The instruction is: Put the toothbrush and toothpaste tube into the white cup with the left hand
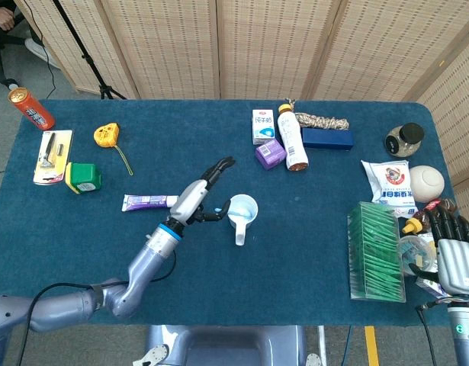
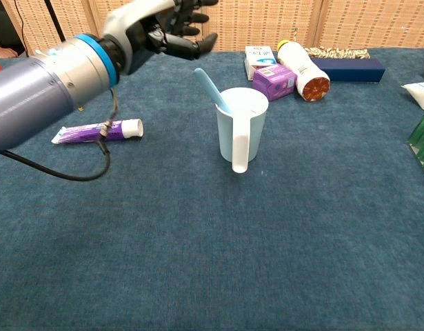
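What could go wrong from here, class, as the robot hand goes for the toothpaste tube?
1. The toothbrush leans out over the white cup's rim toward the left robot hand; a returning arm might knock it out or tip the cup.
2. The toothpaste tube lies flat on the cloth, so the fingers may slip off it.
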You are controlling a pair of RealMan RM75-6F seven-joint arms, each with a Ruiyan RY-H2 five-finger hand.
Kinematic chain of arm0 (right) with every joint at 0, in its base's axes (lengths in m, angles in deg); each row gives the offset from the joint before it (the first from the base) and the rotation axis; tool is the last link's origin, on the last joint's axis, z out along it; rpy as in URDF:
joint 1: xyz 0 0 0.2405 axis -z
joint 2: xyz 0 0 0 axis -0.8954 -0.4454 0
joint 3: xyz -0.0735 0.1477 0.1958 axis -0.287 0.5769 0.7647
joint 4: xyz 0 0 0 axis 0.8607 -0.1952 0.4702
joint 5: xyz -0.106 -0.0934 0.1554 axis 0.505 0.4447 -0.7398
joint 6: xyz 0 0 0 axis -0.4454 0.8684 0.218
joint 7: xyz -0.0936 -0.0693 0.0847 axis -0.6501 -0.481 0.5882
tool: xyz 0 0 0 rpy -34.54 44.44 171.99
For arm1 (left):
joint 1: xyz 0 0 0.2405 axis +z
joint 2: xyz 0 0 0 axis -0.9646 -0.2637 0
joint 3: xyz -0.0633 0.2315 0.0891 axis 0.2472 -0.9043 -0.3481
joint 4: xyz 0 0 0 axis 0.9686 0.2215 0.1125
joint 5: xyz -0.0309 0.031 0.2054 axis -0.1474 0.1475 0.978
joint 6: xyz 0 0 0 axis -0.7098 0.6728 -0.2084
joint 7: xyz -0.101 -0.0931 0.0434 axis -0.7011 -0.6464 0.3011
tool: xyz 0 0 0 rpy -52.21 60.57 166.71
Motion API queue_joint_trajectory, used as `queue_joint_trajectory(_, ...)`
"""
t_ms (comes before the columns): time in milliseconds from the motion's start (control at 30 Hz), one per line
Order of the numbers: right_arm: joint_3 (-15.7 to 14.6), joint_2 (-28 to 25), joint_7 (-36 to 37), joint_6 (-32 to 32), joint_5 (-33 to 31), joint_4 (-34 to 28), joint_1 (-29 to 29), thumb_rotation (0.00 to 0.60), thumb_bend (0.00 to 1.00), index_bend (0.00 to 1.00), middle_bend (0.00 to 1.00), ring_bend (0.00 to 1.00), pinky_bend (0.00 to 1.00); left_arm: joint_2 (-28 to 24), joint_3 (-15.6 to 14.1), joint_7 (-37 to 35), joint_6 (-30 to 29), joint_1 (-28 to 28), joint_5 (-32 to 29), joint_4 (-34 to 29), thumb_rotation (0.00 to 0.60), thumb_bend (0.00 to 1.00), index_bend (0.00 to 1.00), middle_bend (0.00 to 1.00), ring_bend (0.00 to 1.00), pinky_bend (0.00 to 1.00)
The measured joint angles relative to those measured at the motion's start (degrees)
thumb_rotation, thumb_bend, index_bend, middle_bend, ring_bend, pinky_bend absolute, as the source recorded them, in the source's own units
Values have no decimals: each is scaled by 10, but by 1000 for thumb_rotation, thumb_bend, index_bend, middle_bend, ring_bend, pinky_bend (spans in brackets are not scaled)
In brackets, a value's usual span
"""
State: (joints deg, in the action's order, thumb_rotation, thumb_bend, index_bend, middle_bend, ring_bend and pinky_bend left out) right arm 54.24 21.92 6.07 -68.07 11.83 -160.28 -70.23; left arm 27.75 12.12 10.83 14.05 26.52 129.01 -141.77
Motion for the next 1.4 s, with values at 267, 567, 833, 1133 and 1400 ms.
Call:
queue_joint_trajectory(267,-4,2,-11,-1,8,-7,-2,600,0,0,0,0,0,-130,-1,126,-15,34,-27,-80,580,497,0,0,0,0)
queue_joint_trajectory(567,-9,4,-21,-3,14,-14,-2,600,0,0,0,0,0,-202,-36,423,-12,42,-205,-144,579,497,0,0,0,0)
queue_joint_trajectory(833,-9,4,-22,-3,13,-15,-2,600,0,0,0,0,0,-191,-77,568,-32,30,-316,-122,580,496,0,0,0,0)
queue_joint_trajectory(1133,-9,5,-23,-1,10,-13,-3,600,0,0,0,0,0,-150,-89,589,11,5,-360,-70,584,318,0,0,0,0)
queue_joint_trajectory(1400,-7,4,-19,1,6,-10,-3,600,0,0,0,0,0,-119,-84,586,46,-13,-389,-40,593,295,178,0,0,0)
